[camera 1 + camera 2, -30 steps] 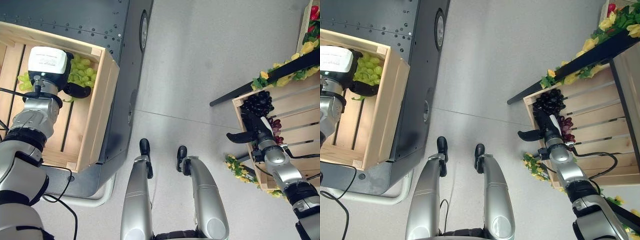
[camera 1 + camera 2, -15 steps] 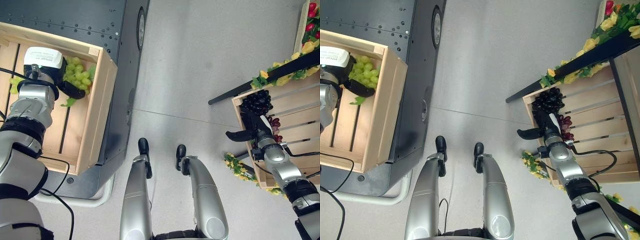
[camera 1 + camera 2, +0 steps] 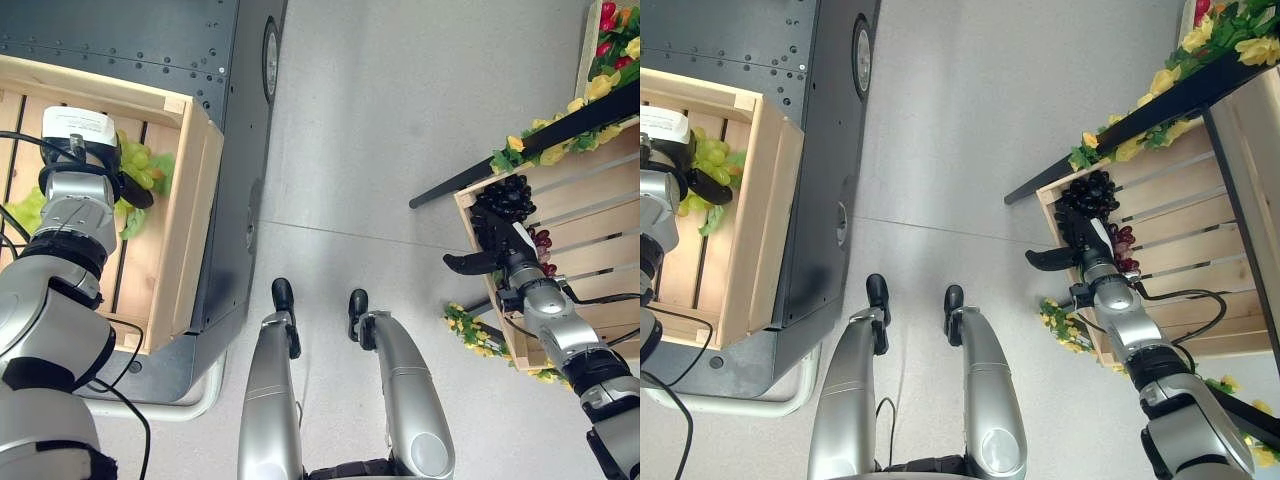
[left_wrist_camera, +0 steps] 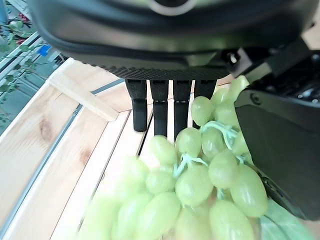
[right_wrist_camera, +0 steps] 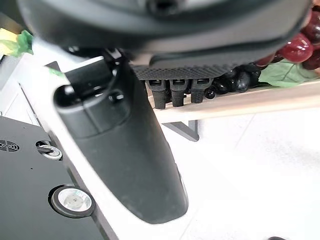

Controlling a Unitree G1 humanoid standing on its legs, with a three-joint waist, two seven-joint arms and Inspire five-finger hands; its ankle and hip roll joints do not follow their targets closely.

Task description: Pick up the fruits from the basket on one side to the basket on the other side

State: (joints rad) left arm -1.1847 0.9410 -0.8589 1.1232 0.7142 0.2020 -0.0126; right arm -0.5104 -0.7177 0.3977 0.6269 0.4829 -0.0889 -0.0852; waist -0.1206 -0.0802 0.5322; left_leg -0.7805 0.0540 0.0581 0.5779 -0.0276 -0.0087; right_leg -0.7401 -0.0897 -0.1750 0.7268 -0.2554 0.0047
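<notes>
One bunch of green grapes [image 4: 200, 185] now lies lower in our left crate [image 3: 190, 180], near its right wall; our left hand [image 4: 165, 107] is closing on it. Our right hand [image 3: 492, 250], thumb spread, reaches the dark grapes [image 3: 505, 195].

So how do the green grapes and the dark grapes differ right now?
The green grapes lie in the left wooden crate, against the left hand; the dark grapes sit in the right crate, beyond the open right hand. Green ones are pale, the others near black. Both are bunches.
</notes>
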